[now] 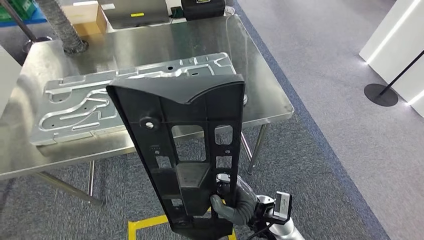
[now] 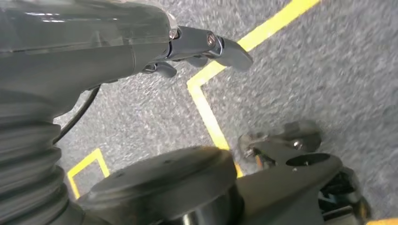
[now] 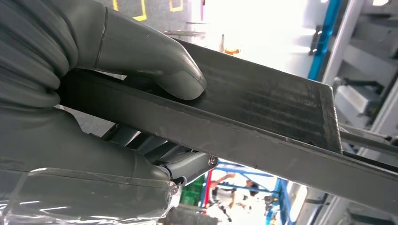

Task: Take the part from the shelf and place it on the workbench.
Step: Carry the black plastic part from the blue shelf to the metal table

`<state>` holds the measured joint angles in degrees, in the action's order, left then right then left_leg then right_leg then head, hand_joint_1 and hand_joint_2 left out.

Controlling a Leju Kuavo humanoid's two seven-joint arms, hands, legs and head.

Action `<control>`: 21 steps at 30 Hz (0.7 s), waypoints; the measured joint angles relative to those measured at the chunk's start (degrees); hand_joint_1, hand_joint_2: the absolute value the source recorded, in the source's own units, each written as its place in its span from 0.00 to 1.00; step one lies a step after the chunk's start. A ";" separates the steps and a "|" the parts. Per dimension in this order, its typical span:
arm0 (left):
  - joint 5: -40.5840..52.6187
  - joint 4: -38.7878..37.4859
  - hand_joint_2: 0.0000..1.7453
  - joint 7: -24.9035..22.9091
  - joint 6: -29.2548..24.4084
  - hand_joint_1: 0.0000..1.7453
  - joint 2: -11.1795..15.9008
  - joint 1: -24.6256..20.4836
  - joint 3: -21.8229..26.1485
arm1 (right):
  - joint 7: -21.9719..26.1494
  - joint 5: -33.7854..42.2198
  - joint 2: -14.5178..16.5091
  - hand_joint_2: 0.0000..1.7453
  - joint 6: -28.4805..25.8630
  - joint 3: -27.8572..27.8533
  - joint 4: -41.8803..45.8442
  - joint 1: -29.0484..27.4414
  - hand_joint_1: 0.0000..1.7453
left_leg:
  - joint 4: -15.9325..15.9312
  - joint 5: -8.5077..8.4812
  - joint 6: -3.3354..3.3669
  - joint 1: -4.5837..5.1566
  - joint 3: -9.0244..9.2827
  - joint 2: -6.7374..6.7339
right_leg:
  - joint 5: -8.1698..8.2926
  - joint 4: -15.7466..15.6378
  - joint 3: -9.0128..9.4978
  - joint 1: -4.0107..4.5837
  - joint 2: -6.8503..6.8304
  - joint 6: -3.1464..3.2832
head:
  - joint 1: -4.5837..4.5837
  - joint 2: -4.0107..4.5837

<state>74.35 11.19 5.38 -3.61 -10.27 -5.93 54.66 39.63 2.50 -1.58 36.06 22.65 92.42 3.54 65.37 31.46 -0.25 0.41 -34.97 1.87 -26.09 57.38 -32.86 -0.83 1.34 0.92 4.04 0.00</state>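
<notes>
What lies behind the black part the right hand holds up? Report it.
Behind the black part lies a stamped metal panel on the steel workbench; the part covers the panel's near right portion.

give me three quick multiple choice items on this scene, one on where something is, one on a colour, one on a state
1. Where does the embossed metal plate lie?
A. on the steel workbench
B. on the carpet
C. in the robot's left hand

2. What colour is the part that the robot holds?
A. white
B. black
C. yellow

3. How is the right hand?
A. open, hanging free
B. resting flat on the table
C. gripping the part near its lower end

Answers: 1 A, the plate rests flat on the shiny tabletop. 2 B, the moulded panel is black in the head view. 3 C, the thumb presses on the part's face with fingers under its edge.
</notes>
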 joint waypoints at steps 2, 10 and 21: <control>-0.08 0.00 1.00 0.04 -0.03 0.00 0.12 -0.43 0.02 | 0.03 0.00 -0.01 1.00 0.03 -0.01 -0.07 -0.10 1.00 | 6.90 2.82 -0.54 -0.38 -3.27 -0.96 | -0.06 0.01 0.01 -0.01 -0.75 0.03 | 0.00 0.00; -0.07 0.00 1.00 -0.19 -0.20 0.00 0.19 -0.03 0.02 | 0.13 -0.11 -0.01 1.00 0.02 -0.03 -0.14 -0.18 1.00 | -7.18 -3.77 -0.28 -0.85 3.78 -1.51 | -0.43 0.42 0.08 -0.03 -1.38 -1.91 | 0.00 0.00; -0.12 0.00 1.00 0.15 -0.52 0.00 0.19 0.42 0.02 | 0.17 -0.48 -0.02 1.00 0.75 -0.67 0.11 -0.74 1.00 | -7.78 -2.72 2.74 0.25 5.75 -1.17 | -2.05 12.73 -7.79 0.25 -1.36 -2.12 | -0.02 0.00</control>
<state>74.23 11.19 5.54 -4.13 -10.09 -5.50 54.69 39.80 2.02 -1.60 36.81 21.99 92.54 2.80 57.59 28.73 2.49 0.66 -29.22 0.70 -28.15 70.11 -40.65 -0.58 -0.01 -1.20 4.02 0.00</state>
